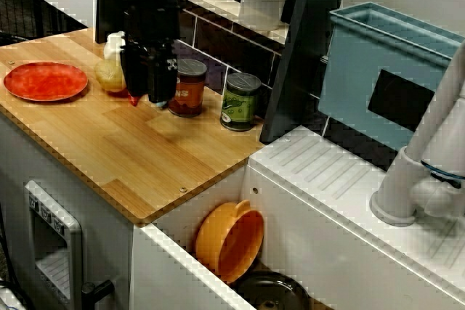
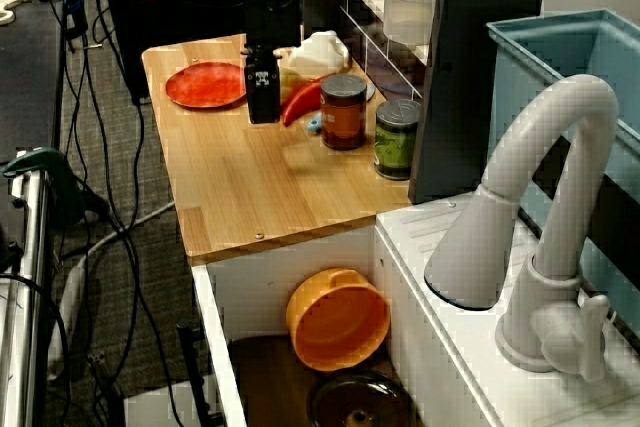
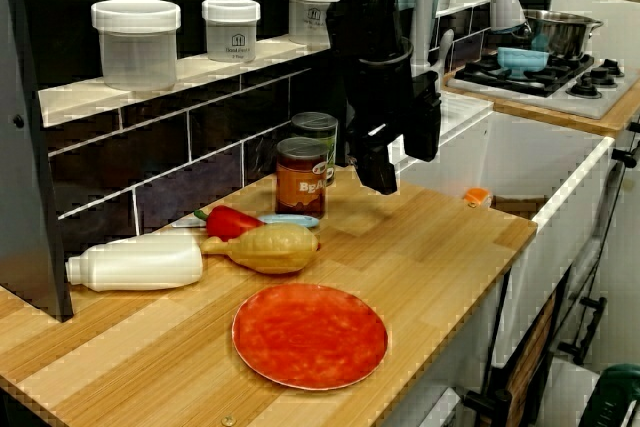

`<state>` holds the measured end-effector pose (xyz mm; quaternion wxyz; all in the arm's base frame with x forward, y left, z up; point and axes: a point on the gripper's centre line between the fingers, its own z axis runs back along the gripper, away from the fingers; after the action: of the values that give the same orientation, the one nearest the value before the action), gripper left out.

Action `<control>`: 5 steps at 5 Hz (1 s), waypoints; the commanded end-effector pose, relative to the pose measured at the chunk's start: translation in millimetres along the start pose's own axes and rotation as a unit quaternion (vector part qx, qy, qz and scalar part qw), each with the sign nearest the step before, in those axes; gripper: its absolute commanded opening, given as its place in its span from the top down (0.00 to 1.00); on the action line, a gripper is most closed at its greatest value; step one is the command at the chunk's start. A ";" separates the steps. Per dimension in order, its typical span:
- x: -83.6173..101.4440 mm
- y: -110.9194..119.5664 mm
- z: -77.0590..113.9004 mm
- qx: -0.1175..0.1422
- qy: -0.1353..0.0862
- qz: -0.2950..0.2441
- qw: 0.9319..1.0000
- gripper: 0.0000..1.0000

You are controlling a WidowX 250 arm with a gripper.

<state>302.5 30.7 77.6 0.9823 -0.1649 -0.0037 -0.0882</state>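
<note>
**End effector [image 1: 147, 96] hangs released and empty above the counter [image 1: 138, 157], on the near side of the brown jar [image 1: 189, 86].**
A red pepper [image 3: 228, 219] lies left of the jar, a green can [image 1: 240, 101] right. Any lowering here is best done straight and slow, fingers spread, clear of jar and pepper.

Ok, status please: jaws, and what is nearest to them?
Jaws above counter, nothing seen held; gap unclear. Nearest: brown jar, red pepper beside it. Green can next to jar.
</note>
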 end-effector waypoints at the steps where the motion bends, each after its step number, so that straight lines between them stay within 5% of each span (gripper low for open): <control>1: 13.1 0.5 21.1 0.022 -0.142 0.042 0.989 0.00; 3: 27.0 -3.0 18.2 0.059 -0.144 0.012 0.988 0.00; 5: 26.6 6.1 24.8 0.056 -0.154 -0.031 0.986 0.00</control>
<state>327.9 35.5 85.7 0.9775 -0.1333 -0.1413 -0.0825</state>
